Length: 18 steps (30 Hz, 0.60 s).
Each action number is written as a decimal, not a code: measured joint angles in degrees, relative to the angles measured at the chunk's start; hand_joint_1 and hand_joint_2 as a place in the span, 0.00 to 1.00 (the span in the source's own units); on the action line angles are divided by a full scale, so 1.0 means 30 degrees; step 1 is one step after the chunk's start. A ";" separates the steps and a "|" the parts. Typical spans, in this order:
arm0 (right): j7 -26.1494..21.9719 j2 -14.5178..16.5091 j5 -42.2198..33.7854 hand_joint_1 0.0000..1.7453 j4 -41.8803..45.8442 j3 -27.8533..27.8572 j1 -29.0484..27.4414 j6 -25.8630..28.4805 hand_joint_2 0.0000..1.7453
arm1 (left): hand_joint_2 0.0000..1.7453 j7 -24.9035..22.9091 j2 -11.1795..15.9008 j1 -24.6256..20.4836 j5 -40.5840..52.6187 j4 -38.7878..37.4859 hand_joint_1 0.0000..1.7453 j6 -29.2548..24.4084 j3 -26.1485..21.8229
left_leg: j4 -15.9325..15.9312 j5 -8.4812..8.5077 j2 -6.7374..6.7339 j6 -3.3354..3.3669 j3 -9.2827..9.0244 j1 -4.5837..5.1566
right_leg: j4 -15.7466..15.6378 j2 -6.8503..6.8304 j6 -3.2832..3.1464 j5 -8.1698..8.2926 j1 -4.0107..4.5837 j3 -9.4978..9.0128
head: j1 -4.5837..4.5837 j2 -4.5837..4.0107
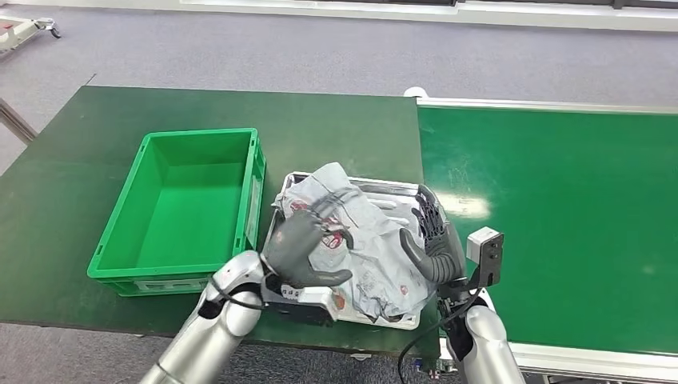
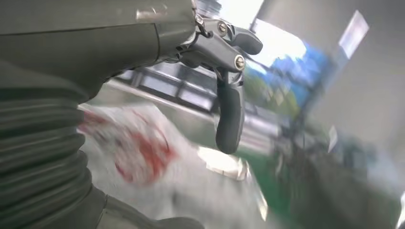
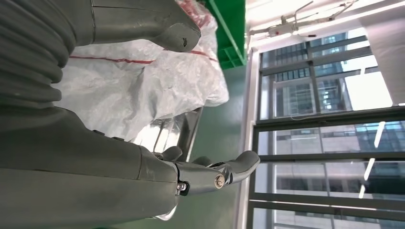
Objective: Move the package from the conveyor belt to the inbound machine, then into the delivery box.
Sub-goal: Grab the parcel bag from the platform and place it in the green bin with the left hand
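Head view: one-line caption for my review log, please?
Both hands, left hand and right hand, flank a crumpled white package on the metal tray beside an empty green crate.

A crumpled white plastic package (image 1: 352,240) with red print lies on the metal tray of the inbound machine (image 1: 392,192), just right of the empty green delivery box (image 1: 188,204), left of the green conveyor belt (image 1: 560,216).
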<state>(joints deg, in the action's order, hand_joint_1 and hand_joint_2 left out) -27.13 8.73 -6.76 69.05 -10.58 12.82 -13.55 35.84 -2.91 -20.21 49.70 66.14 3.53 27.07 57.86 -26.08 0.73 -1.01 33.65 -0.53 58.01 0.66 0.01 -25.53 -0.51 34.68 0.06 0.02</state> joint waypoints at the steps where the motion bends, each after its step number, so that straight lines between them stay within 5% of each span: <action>1: 0.0057 -0.0027 -0.0106 0.00 0.0246 0.0000 -0.0062 -0.0007 1.00 | 1.00 0.0452 0.0149 -0.0858 0.0387 -0.1177 0.00 0.0433 0.0732 | 0.0000 0.0006 -0.0001 -0.0007 0.0000 0.0000 | 0.0000 0.0002 -0.0001 0.0009 0.0000 -0.0001 | 0.0000 0.0000; 8: 0.0356 -0.0290 -0.0616 0.00 0.2141 0.0007 -0.0855 -0.0412 1.00 | 1.00 0.1365 0.1349 -0.5464 -0.1271 -0.6615 0.00 0.2918 0.5907 | -0.0002 0.0013 -0.0085 -0.0019 -0.0014 -0.0001 | 0.0003 0.0092 -0.0010 0.0047 0.0003 0.0013 | -0.0004 0.0000; 15: 0.0155 -0.0670 -0.0944 0.00 0.3742 0.0033 -0.1592 -0.1089 1.00 | 1.00 0.1454 0.2593 -0.8067 -0.5825 -0.8582 0.03 0.8332 1.0234 | -0.0008 0.0016 -0.0078 -0.0024 -0.0012 -0.0006 | 0.0008 0.0085 -0.0016 0.0042 0.0011 0.0012 | -0.0002 0.0000; 18: 0.0086 -0.0752 -0.0929 0.00 0.4545 0.0166 -0.2040 -0.1100 1.00 | 1.00 0.1480 0.2807 -0.9062 -0.6814 -0.8937 0.77 0.9483 1.1639 | -0.0008 0.0016 -0.0073 -0.0024 -0.0013 -0.0005 | 0.0008 0.0083 -0.0016 0.0042 0.0009 0.0008 | -0.0002 0.0000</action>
<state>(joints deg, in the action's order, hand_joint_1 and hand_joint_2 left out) -26.87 6.47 -9.55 82.69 -10.08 6.70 -16.85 40.28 5.51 -47.40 29.25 39.33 31.98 61.99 57.83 -26.04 0.51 -1.08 33.61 -0.55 58.03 0.91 -0.04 -25.41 -0.48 34.70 0.05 0.02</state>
